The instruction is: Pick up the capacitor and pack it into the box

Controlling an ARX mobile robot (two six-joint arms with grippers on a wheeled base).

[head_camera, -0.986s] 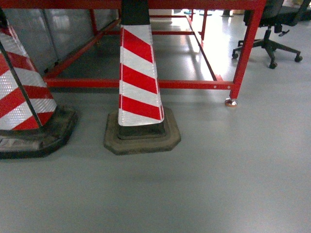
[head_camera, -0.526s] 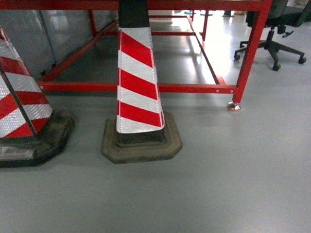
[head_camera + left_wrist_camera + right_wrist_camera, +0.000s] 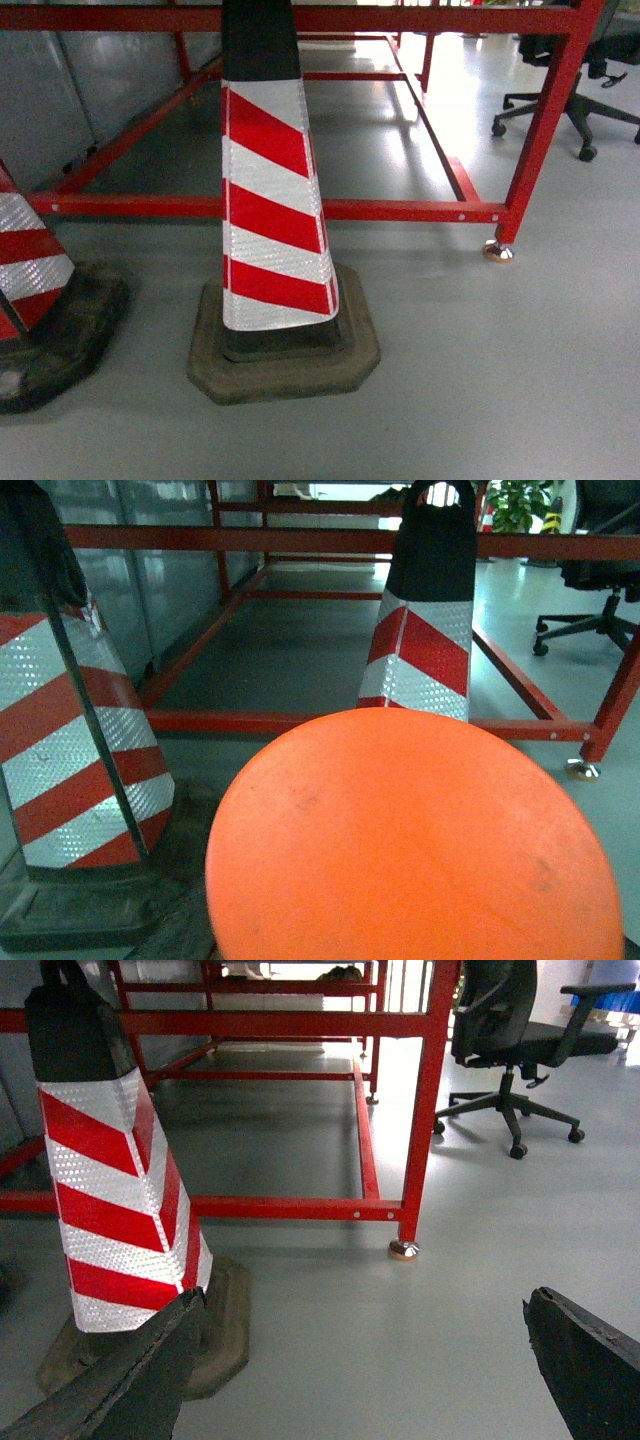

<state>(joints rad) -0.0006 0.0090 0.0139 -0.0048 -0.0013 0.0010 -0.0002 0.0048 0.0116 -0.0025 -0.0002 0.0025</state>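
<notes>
Striped cone (image 3: 270,210) nearer, red frame (image 3: 400,211) lower

We note a red-and-white striped reflective traffic cone on a black rubber base (image 3: 275,230) standing upright on the grey smooth floor (image 3: 500,380). Left of it stands a second striped cone on a worn black base (image 3: 40,300), cut off by the frame edge. Directly behind the central cone runs a red painted metal frame (image 3: 400,210), its corner leg ending in a round metal foot (image 3: 497,252). Behind and right of the cone sits a black wheeled office chair (image 3: 510,1060). A round orange disc-shaped surface (image 3: 410,840) fills the left wrist view's foreground.
</notes>
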